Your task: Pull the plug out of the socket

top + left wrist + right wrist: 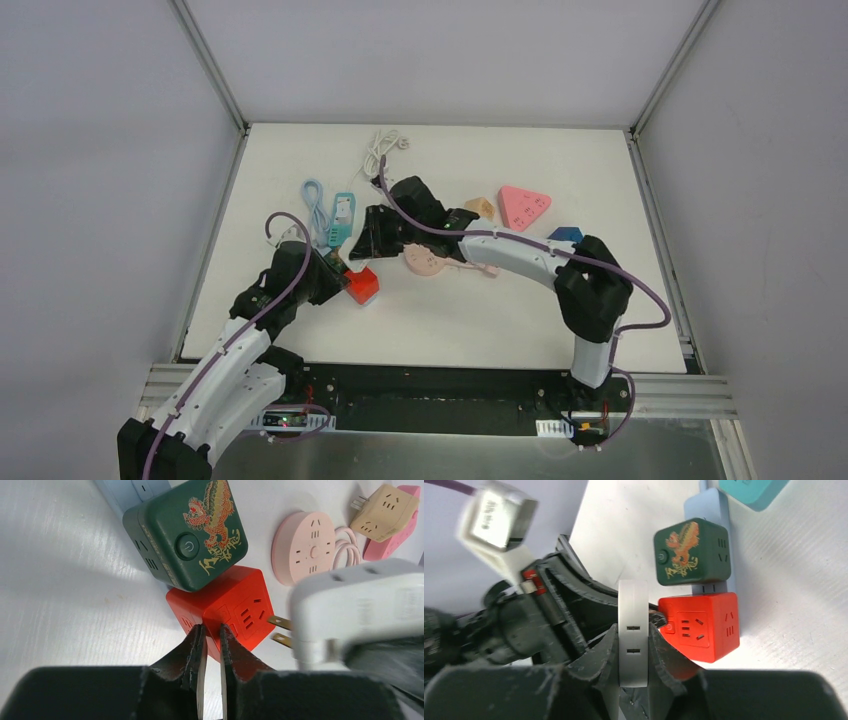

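Plug (pixel 350 600) looks basically out, prongs bare just beside the red socket cube (pixel 225 607) on the table (pixel 500 320), right gripper (pixel 633 637) clamped on its white body, left gripper (pixel 211 631) pinching the cube's near edge, so probably only lifting it clear is left.

Spare sockets and cables scattered on white table (pixel 500 320).
Green dragon cube (pixel 192 535) sat just beyond the jaws of the left gripper (pixel 212 628), slightly left; round pink strip (pixel 303 547) beyond-right, beige adapter (pixel 385 512) beside pink triangular strip (pixel 524 205) farther right; teal strip (pixel 342 215), white cable (pixel 380 150) well past.
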`<action>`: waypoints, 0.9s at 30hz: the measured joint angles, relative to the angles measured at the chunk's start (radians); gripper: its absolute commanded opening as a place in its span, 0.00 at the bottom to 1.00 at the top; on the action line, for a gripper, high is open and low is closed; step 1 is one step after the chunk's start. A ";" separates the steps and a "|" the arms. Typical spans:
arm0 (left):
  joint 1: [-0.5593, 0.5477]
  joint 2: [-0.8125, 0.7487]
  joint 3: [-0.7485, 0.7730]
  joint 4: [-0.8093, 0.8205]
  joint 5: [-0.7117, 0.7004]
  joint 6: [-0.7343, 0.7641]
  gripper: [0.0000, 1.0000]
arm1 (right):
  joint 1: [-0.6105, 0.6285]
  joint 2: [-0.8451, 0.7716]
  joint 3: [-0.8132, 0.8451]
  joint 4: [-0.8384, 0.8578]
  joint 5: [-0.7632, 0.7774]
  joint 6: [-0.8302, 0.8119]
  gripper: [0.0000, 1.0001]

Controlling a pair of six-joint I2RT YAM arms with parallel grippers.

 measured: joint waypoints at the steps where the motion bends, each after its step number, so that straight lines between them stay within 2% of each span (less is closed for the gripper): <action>1: 0.000 0.000 0.002 -0.003 0.000 0.003 0.10 | -0.001 -0.015 -0.002 0.003 0.002 0.000 0.00; 4: 0.000 0.000 0.006 -0.013 0.000 0.009 0.12 | -0.015 -0.073 -0.006 -0.001 0.012 -0.002 0.00; 6: 0.000 0.000 0.013 -0.018 0.000 0.016 0.16 | -0.033 -0.125 -0.011 -0.017 0.077 -0.006 0.00; 10: 0.000 0.003 0.048 -0.041 0.012 0.056 0.37 | -0.082 -0.256 -0.091 -0.049 0.209 -0.010 0.00; 15: 0.000 0.035 0.114 -0.106 0.039 0.121 0.59 | -0.158 -0.453 -0.354 -0.097 0.322 -0.002 0.00; 22: 0.000 0.045 0.230 -0.120 0.045 0.153 0.66 | -0.301 -0.652 -0.707 -0.187 0.382 0.037 0.00; 27: 0.000 0.043 0.245 -0.141 0.038 0.153 0.68 | -0.365 -0.748 -0.835 -0.203 0.325 0.076 0.04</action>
